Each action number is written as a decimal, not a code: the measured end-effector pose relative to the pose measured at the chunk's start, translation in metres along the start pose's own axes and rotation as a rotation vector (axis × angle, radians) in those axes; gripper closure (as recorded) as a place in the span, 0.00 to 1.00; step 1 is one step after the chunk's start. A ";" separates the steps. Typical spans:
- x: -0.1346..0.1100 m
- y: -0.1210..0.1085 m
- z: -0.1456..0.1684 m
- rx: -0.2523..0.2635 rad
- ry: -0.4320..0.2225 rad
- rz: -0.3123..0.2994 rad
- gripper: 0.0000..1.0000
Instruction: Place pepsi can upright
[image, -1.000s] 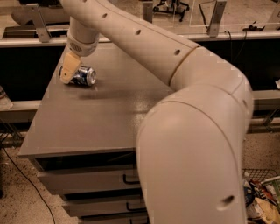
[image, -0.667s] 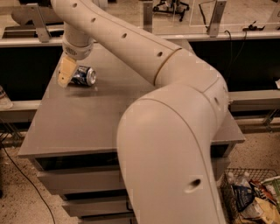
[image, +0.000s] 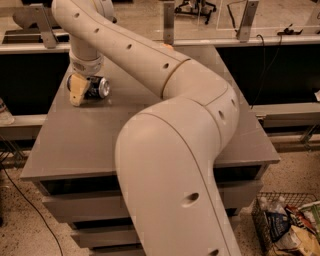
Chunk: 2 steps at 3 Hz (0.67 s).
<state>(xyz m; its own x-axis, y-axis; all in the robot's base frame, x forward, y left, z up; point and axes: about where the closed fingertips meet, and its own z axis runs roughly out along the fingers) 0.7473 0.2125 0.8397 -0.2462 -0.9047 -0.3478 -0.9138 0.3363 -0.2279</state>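
The pepsi can (image: 99, 87), dark blue with a silver end facing right, lies on its side at the far left of the grey table (image: 75, 145). My gripper (image: 81, 93) reaches down from the wrist onto the can's left end, low over the table top, with its tan part against the can. My arm (image: 165, 150) sweeps from the front across the middle of the view and hides much of the table.
The table tops a cabinet with drawers (image: 65, 207). A wire basket of bags (image: 290, 227) stands on the floor at the bottom right. A clear bottle (image: 4, 112) sits on a ledge at the left. Metal posts (image: 169, 22) stand behind the table.
My arm's elbow and upper links have swung left and fill less of the view. The gripper stays at the can, which still lies on its side at the same spot.
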 end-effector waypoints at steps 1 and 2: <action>0.000 -0.002 -0.002 0.002 0.016 0.007 0.39; -0.007 -0.007 -0.023 0.038 -0.009 -0.014 0.63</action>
<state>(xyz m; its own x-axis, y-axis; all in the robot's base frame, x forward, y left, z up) 0.7475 0.2107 0.8651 -0.2304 -0.9069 -0.3529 -0.9040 0.3337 -0.2673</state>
